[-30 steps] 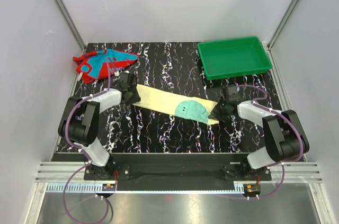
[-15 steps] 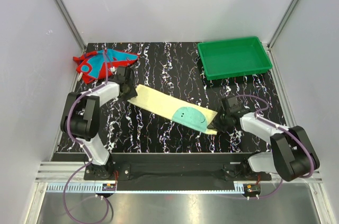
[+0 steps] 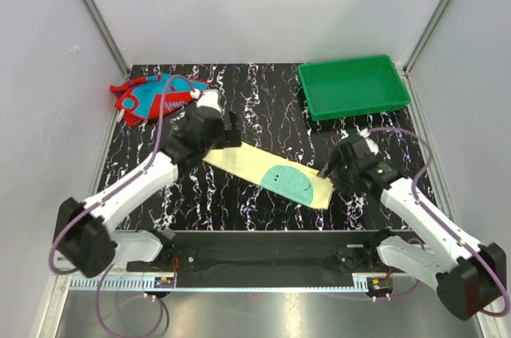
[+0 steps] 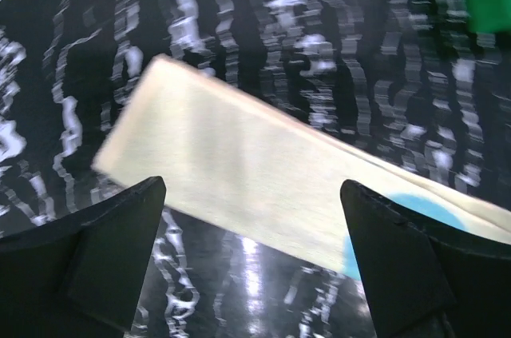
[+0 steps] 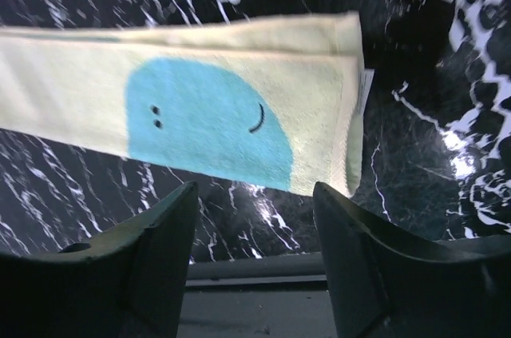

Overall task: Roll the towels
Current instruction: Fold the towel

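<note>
Both spread: left end effector [image 4: 249, 190], right end effector [image 5: 254, 188], seemingly above yellow towel [image 3: 263, 169] ends.

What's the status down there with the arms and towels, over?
Both open, empty: left gripper, right gripper, above the ends of the yellow towel. It lies flat, folded long, unrolled. Red towel crumpled, back left. Green tray apart, back right.
</note>
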